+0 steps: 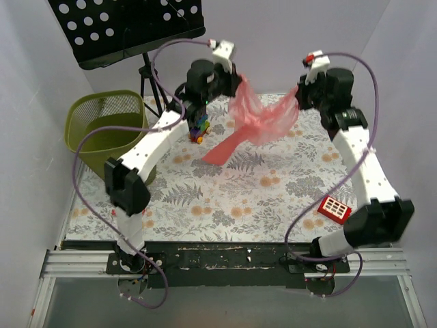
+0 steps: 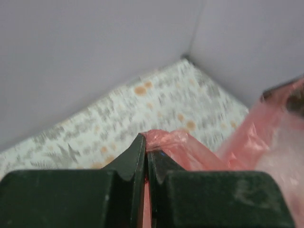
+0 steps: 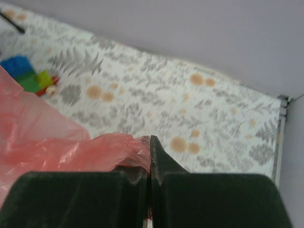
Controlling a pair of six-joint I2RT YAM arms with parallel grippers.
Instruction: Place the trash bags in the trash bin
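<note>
Hanging between two claws above the table (image 1: 273,195): one trash bag (image 1: 263,119), red-pink film, held up and stretched, probably to open its mouth; left claw (image 2: 145,145) clenched on one edge; right claw (image 3: 148,142) clenched on the opposite edge; trash bin (image 1: 76,116), green mesh, well apart at left, bag not yet inside.

Left wrist view is blurred; the bag (image 2: 190,151) runs off at 3 o'clock. In the right wrist view it leaves at 9 o'clock. Overhead, the stand (image 1: 160,29) is cropped at 12 o'clock.
</note>
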